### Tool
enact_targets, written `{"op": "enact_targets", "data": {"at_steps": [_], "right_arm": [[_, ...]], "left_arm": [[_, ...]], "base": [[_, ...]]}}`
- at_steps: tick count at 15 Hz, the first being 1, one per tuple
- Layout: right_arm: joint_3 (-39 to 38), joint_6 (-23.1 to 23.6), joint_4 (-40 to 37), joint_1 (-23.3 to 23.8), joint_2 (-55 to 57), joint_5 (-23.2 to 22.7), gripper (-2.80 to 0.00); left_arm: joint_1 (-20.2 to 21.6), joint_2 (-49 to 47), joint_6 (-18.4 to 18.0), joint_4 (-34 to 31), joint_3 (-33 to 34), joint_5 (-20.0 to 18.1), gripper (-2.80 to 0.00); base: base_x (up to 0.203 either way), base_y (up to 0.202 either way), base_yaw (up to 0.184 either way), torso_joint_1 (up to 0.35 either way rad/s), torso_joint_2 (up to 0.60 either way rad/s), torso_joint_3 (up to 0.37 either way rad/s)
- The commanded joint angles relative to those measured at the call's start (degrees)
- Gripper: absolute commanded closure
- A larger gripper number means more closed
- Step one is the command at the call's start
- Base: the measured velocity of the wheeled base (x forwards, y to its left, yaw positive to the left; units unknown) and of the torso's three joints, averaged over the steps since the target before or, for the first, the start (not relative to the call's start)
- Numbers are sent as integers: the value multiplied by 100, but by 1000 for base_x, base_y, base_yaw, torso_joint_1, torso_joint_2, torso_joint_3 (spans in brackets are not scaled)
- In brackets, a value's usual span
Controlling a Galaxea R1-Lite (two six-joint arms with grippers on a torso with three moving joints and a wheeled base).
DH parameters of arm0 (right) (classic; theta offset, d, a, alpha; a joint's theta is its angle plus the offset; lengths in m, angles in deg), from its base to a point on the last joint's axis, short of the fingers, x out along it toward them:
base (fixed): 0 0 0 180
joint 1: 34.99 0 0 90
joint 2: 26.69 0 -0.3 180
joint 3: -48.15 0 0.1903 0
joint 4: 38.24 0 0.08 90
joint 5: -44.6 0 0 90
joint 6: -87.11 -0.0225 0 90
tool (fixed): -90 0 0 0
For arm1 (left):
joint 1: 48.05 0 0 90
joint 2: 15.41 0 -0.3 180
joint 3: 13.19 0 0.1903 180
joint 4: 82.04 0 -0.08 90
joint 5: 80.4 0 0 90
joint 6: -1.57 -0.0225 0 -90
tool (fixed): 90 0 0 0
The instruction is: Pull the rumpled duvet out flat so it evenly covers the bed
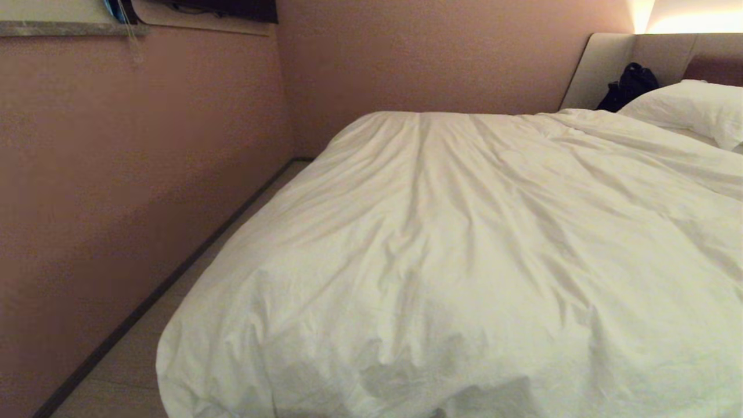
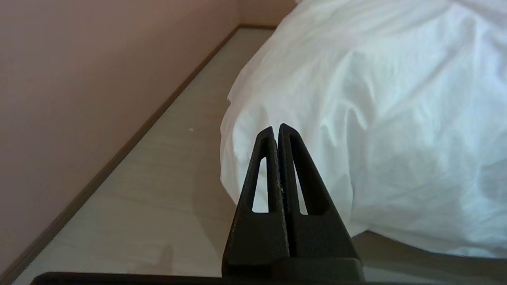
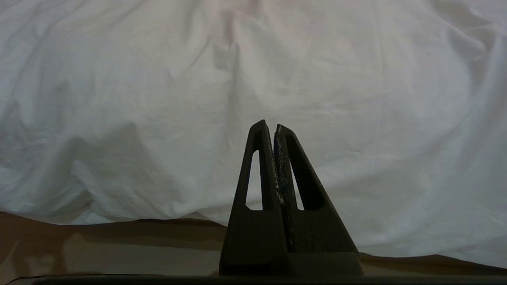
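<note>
The white wrinkled duvet (image 1: 464,244) is spread over the bed and hangs over its near end and left side; the bed's base and mattress are hidden under it. Neither arm shows in the head view. In the left wrist view my left gripper (image 2: 276,128) is shut and empty, held off the duvet's hanging corner (image 2: 356,118) above the floor. In the right wrist view my right gripper (image 3: 268,126) is shut with nothing in it, facing the duvet's draped near edge (image 3: 253,79) and apart from it.
A pink wall (image 1: 116,174) runs along the left, with a narrow strip of pale floor (image 1: 174,313) between it and the bed. A white pillow (image 1: 691,107), a dark bag (image 1: 630,86) and the padded headboard (image 1: 609,64) are at the far right.
</note>
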Motion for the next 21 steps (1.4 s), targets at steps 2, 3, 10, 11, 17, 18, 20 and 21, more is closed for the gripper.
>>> {"op": "enact_targets", "data": {"at_steps": [2, 3, 10, 11, 17, 18, 20, 21], "right_arm": [[0, 1, 5, 0, 7, 3, 0], [0, 1, 5, 0, 7, 2, 0], [0, 1, 5, 0, 7, 1, 0], [0, 1, 5, 0, 7, 3, 0], [0, 1, 5, 0, 7, 3, 0], [0, 1, 5, 0, 7, 3, 0], [0, 1, 5, 0, 7, 3, 0], [0, 1, 5, 0, 7, 3, 0]], "left_arm": [[2, 7, -9, -2, 199, 39, 0], [2, 7, -26, -9, 227, 47, 0], [2, 7, 26, -2, 281, 4, 0], [2, 7, 44, -19, 327, -28, 0], [2, 7, 18, -28, 464, -234, 0], [2, 7, 9, -46, 455, -234, 0], [2, 7, 39, -9, 473, -232, 0], [2, 7, 79, -2, 464, -234, 0]], "base": [[0, 0, 0, 0, 0, 0], [0, 0, 0, 0, 0, 0], [0, 0, 0, 0, 0, 0], [0, 0, 0, 0, 0, 0], [0, 0, 0, 0, 0, 0], [0, 0, 0, 0, 0, 0], [0, 0, 0, 0, 0, 0], [0, 0, 0, 0, 0, 0]]}}
